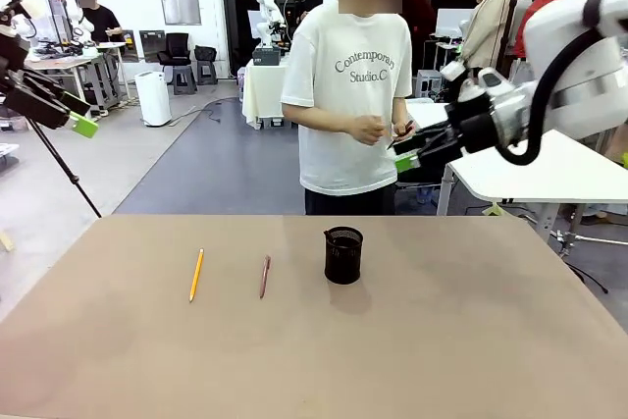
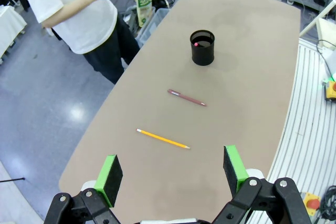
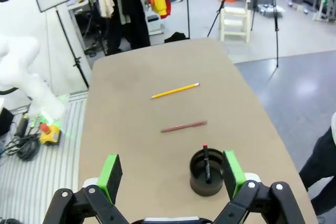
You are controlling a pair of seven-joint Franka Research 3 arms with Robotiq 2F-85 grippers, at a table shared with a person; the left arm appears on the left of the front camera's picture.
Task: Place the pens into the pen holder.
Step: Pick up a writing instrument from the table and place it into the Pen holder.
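Observation:
Two pens lie on the brown table (image 1: 471,340): a yellow-orange one (image 1: 196,275) at the left and a reddish-brown one (image 1: 264,277) beside it. The black mesh pen holder (image 1: 343,254) stands right of them. My left gripper (image 1: 78,113) hangs open, high off the table's left side. Its wrist view looks down past its fingertips (image 2: 172,169) on the yellow pen (image 2: 163,138), the brown pen (image 2: 187,97) and the holder (image 2: 202,48). My right gripper (image 1: 407,152) is open, high at the right. Below the right gripper (image 3: 170,174) a dark, red-tipped pen (image 3: 206,163) stands in the holder (image 3: 195,179).
A person in a white T-shirt (image 1: 348,105) stands at the far edge, hands (image 1: 373,130) held at the waist close to my right gripper. A white table (image 1: 549,169) stands behind at the right. A tripod leg (image 1: 64,169) slants down at the far left.

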